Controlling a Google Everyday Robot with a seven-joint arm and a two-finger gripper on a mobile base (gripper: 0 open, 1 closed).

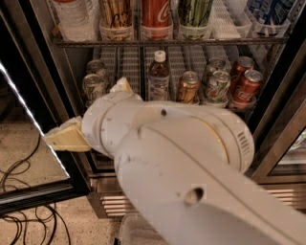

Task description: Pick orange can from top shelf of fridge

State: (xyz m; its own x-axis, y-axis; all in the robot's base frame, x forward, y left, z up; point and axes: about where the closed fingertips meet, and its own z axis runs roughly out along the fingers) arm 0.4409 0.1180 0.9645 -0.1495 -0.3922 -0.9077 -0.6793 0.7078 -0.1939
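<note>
orange can (116,13): upright on top shelf (95,43) of fridge (103,203), beside red cola can (156,14). tool (93,112): released, empty, lower left, well below the orange can.

Camera view. Warm, rather dim light fills the fridge (277,124), and I see small bright highlights on the lids of the cans (217,86). The light strip (33,115) along the door edge at left burns out to plain white. The arm (191,158) is lit evenly from the front and shaded beneath. The gripper (71,137), low at left by the door frame, shows pale yellow without glare.
</note>
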